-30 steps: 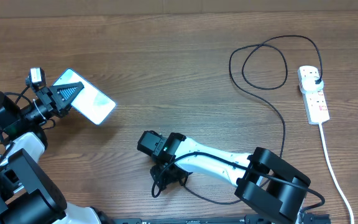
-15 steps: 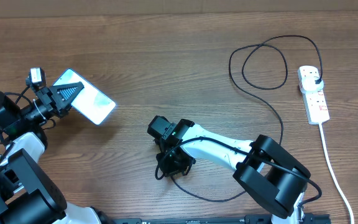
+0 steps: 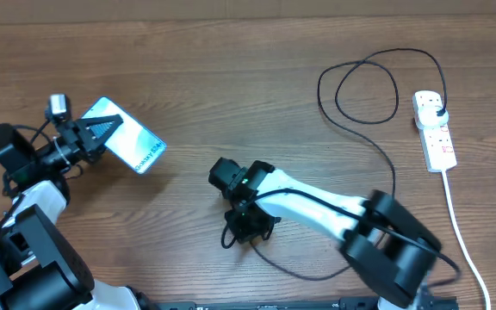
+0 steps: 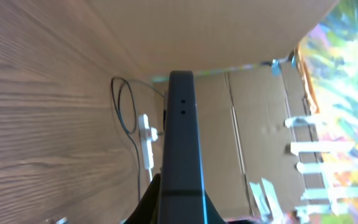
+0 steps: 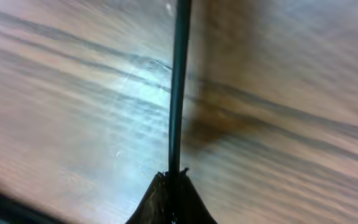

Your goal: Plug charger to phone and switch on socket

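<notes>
The phone [image 3: 130, 144], with its light-blue screen up, juts right from my left gripper [image 3: 96, 131], which is shut on its near end. In the left wrist view the phone [image 4: 180, 130] shows edge-on, rising between the jaws of my left gripper [image 4: 180, 208]. The charger [image 3: 392, 185], a thin black cable, loops from its plug [image 3: 438, 113] in the socket [image 3: 436, 138] down across the table to my right gripper [image 3: 250, 229], which is shut on it near the loose end. In the right wrist view the charger [image 5: 179, 81] runs straight up out of my right gripper [image 5: 173, 180]. Its connector tip cannot be made out.
The socket's thick white cord [image 3: 461, 232] runs down the right side toward the front edge. A loop of the charger [image 3: 364, 86] lies left of the socket. Brown cardboard [image 4: 229, 37] stands beyond the table's far edge.
My right gripper has shut on the charger and shifted right and a little away from the front edge, dragging the cable's slack. My left gripper has nudged the phone slightly right.
</notes>
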### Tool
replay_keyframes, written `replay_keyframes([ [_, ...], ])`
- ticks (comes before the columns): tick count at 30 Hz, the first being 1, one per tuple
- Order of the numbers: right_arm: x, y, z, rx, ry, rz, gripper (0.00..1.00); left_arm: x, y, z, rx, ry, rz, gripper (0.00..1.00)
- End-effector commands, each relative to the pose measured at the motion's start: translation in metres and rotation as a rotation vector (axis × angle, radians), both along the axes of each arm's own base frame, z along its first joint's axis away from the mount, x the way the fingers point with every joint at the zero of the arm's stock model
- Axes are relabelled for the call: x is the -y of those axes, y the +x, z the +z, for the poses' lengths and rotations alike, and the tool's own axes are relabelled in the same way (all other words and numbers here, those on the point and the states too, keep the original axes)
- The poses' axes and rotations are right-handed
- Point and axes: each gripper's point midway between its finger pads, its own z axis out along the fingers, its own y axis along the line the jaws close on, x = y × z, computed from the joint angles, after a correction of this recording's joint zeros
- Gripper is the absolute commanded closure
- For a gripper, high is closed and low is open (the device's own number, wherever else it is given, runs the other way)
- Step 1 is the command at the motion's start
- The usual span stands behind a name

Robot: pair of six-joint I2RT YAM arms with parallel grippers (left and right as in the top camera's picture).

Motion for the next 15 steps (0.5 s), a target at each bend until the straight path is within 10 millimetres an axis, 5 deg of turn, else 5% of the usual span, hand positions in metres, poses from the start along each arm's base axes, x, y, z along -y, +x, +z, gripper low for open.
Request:
replay_keyframes([
  [1, -0.009, 0.02, 0.07, 0.182, 0.137, 0.0, 0.96, 0.023, -0.001, 0.004, 0.04, 0.015, -0.082, 0.96],
  [9, -0.004, -0.001, 0.146, 0.245, 0.316, 0.012, 0.96, 0.064, -0.003, 0.004, 0.046, 0.015, -0.193, 0.96],
  [15, 0.004, -0.015, 0.152, 0.201, 0.316, 0.019, 0.96, 0.09, -0.007, 0.004, 0.032, 0.007, -0.263, 0.96],
])
